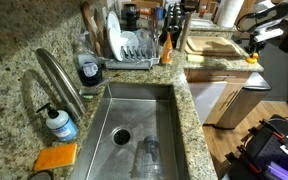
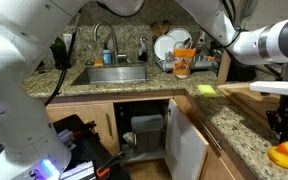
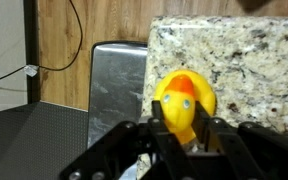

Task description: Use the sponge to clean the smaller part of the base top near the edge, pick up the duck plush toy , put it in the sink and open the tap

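Your jaws are closing in on the duck plush toy point(image 3: 184, 100), with one finger point(image 3: 154, 132) at each flank. The gripper point(image 3: 184, 126) comes up from the bottom edge of the wrist view. That view shows the closing jaws up close. The duck sits at the rounded edge of the base top point(image 3: 246, 58), which fills the upper right. A brushed steel panel point(image 3: 118, 75) and wood fill the left.

The duck's long axis runs up the frame, in line with the fingers. Its orange beak seems to point toward the top edge, though the close blur leaves that unsure.

In an exterior view the gripper point(image 2: 282, 128) hangs at the lower right over the duck point(image 2: 284, 155), which rests on the near run of granite point(image 2: 234, 118). You also see a flat yellow-green pad point(image 2: 205, 90) at the counter corner. The sink point(image 2: 109, 74) and tap point(image 2: 105, 40) stand together at upper centre.

In an exterior view that looks down, the sink point(image 1: 134, 125) is at bottom centre with its round drain. The tap point(image 1: 59, 80) arches at the left. Just beside the tap stands a clear pump bottle point(image 1: 59, 122) with a blue label, its writing too small to read. An orange pad point(image 1: 56, 157) lies below the bottle. The arm point(image 1: 269, 28) is at the upper right past the cutting board point(image 1: 209, 45).
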You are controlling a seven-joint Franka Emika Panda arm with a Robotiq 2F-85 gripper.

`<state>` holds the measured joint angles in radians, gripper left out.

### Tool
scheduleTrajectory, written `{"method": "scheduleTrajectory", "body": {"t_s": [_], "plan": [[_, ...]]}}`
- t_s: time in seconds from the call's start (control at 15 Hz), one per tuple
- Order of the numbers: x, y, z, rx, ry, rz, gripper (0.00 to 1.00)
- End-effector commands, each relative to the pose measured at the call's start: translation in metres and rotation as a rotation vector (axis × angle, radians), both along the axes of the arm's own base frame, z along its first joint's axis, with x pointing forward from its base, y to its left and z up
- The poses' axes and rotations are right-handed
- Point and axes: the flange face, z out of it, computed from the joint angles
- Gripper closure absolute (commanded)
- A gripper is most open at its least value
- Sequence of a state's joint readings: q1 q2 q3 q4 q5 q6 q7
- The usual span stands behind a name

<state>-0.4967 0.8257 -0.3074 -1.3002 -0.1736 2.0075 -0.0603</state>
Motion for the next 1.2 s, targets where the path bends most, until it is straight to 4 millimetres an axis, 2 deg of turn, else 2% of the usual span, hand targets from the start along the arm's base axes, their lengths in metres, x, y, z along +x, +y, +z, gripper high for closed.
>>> {"method": "scheduleTrajectory", "body": {"t_s": [0.0,0.13,0.27,0.47,0.67,0.8,0.93,1.13], "plan": [[0.003,-0.001,0.006,0.042,-0.011,-0.018,0.92],[0.010,0.006,0.012,0.052,-0.018,-0.022,0.95],[0.024,0.024,0.032,0.026,-0.033,0.049,0.93],[0.051,0.070,0.067,-0.053,-0.024,0.224,0.95],[0.077,0.133,0.100,-0.127,-0.007,0.381,0.94],[0.087,0.183,0.114,-0.142,-0.005,0.495,0.94],[0.090,0.232,0.123,-0.129,-0.010,0.601,0.94],[0.082,0.300,0.126,-0.073,-0.002,0.750,0.94]]}}
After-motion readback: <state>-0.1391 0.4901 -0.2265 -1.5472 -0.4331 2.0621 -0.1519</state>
